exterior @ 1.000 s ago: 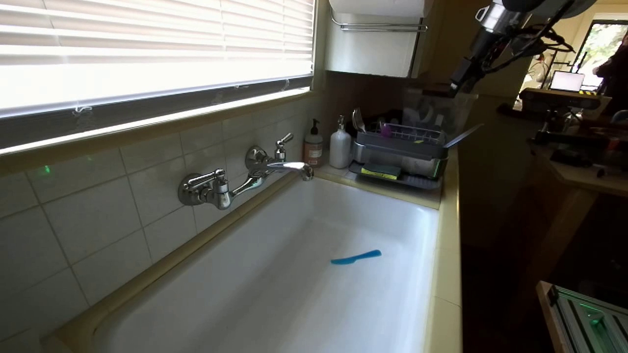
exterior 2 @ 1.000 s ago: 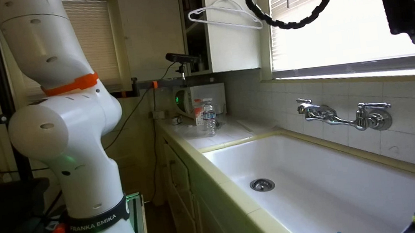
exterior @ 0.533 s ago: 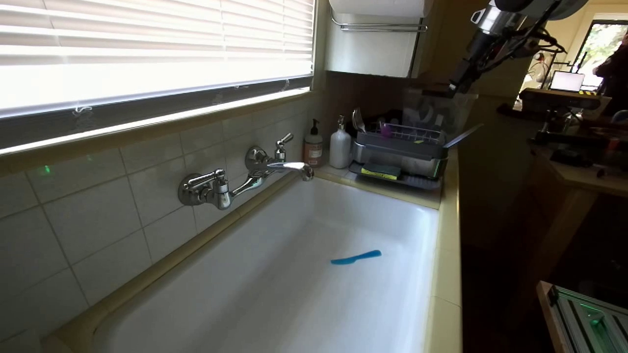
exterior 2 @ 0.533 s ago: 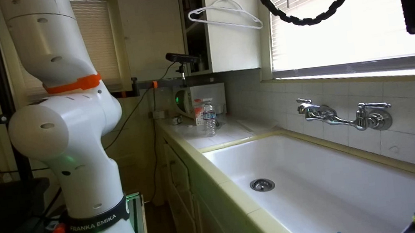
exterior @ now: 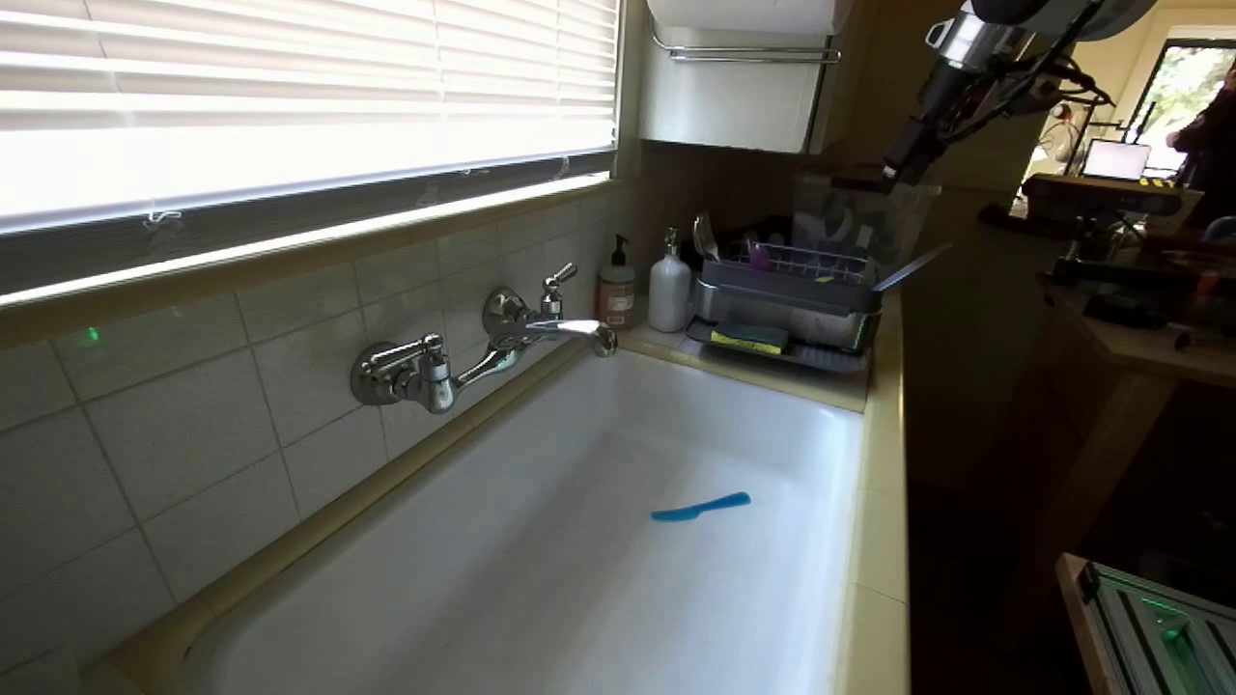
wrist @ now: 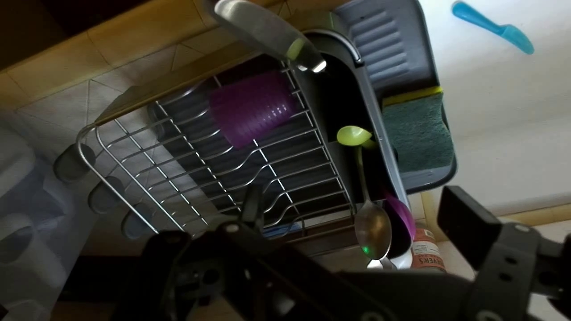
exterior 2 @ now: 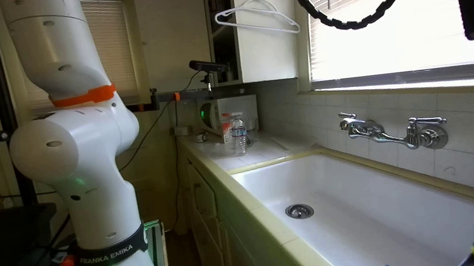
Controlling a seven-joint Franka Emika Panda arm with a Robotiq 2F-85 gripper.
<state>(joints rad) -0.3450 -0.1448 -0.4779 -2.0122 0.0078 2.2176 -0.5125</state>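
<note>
I find the pincer set wide, above the dish rack. The metal spoon stands handle-down in the rack's cutlery caddy, tilted; its long axis runs roughly along the caddy, bowl pointing toward the soap bottle beyond the rack's end. I note a lime spoon crowding its handle, a purple item its bowl. On the rack's sink side sits a sponge; farther out, in the sink, lies a blue knife.
</note>
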